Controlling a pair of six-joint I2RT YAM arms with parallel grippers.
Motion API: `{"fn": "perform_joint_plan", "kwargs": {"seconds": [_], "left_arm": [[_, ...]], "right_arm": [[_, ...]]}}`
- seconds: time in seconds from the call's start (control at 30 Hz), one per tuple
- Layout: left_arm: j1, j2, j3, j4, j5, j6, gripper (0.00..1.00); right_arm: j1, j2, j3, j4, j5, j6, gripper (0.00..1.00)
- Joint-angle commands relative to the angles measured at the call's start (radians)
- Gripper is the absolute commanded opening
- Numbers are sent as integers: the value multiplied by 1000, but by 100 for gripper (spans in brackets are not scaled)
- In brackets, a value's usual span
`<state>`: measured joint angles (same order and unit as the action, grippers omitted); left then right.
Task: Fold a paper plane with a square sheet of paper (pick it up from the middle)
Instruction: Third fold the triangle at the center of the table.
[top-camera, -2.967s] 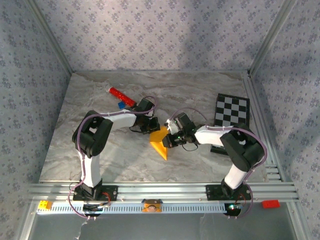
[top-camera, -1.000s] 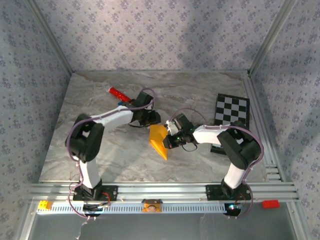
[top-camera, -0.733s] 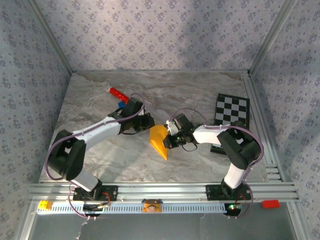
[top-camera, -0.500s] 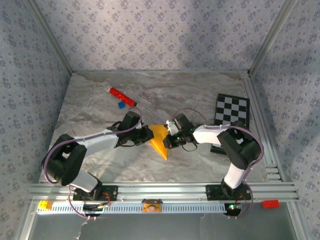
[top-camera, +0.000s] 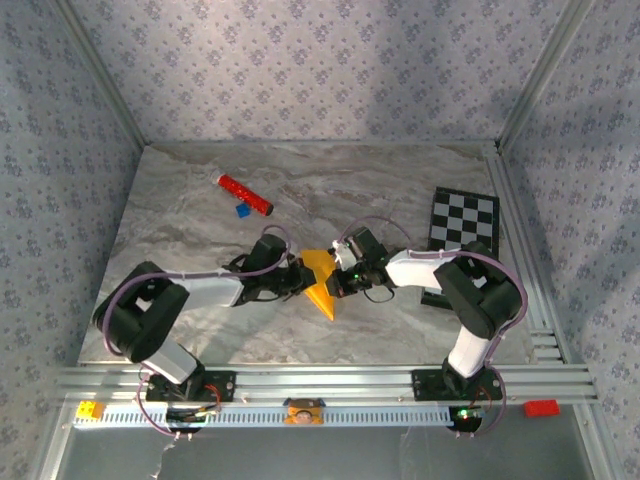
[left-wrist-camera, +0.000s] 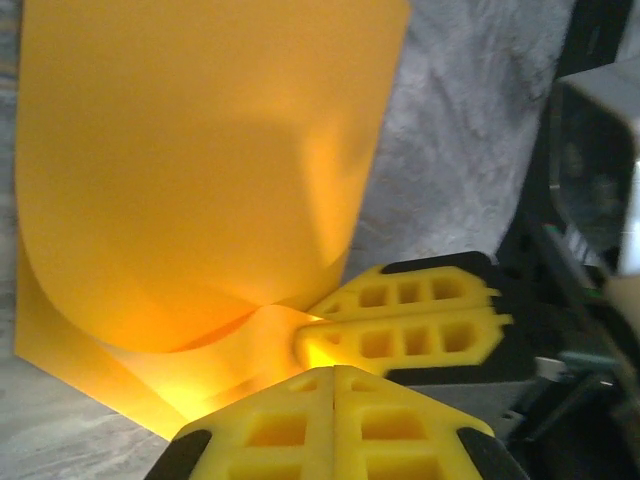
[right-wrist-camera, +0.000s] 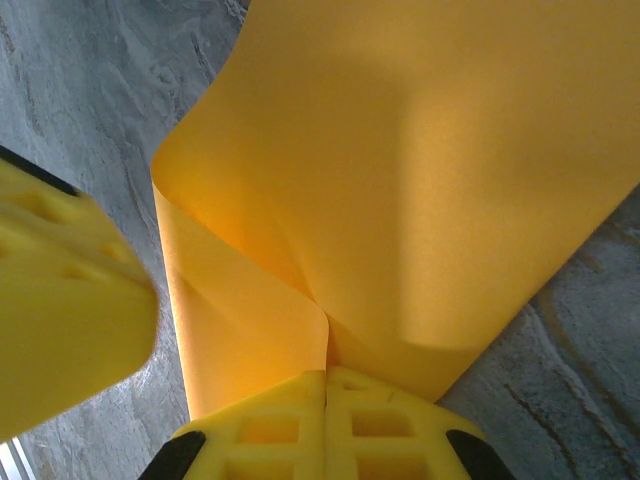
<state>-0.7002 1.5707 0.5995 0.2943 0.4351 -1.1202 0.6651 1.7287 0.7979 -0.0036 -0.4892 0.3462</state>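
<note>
The square sheet of paper (top-camera: 320, 265) is orange-yellow and lies mid-table, bent over on itself in a loose, uncreased loop (left-wrist-camera: 200, 150). My right gripper (top-camera: 333, 284) is on its right side, shut on both layers. In the right wrist view the paper (right-wrist-camera: 420, 150) puckers into the closed seam of the right gripper (right-wrist-camera: 327, 375). My left gripper (top-camera: 300, 280) is on the sheet's left side with its jaws pressed together (left-wrist-camera: 335, 372). Its tips are at the lower layer's edge, close to the right fingers (left-wrist-camera: 400, 340). I see no paper between the left jaws.
A red cylinder (top-camera: 245, 195) and a small blue piece (top-camera: 242, 211) lie at the back left of the marble table (top-camera: 180, 250). A black-and-white checkered board (top-camera: 463, 222) lies at the right. Patterned walls enclose the table; an aluminium rail (top-camera: 320, 385) runs along the near edge.
My left arm swung away from the red cylinder, toward the near side and slightly up, to the paper's left edge, and its jaws closed. The right gripper kept its hold and stayed put.
</note>
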Motion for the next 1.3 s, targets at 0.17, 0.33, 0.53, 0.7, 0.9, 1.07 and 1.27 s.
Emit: {"fn": "perform_joint_plan", "kwargs": {"seconds": [0.17,0.33,0.53,0.7,0.9,1.07,1.27], "left_arm": [[-19,33,24,20,11,-6,3],[-21,31,14,-22,-15,7,3],[-20,53,17,-49,-36,22,2],[-22,69,9,-79,-64,27,2],[-25,87,11,-102,-83,45,2],[-31,93,14,-117,-95,52,2],[-35,94,14,-134,-104,61,1]], "right_arm": [[-7,33,6,-32,39,-18,0],[-6,32,6,-30,38,-18,0],[-4,34,6,-31,37,-16,0],[-4,34,7,-33,36,-19,0],[-5,31,8,-28,26,-15,0],[-4,4,28,-43,7,-3,5],[-29,-95,57,-110,37,45,25]]}}
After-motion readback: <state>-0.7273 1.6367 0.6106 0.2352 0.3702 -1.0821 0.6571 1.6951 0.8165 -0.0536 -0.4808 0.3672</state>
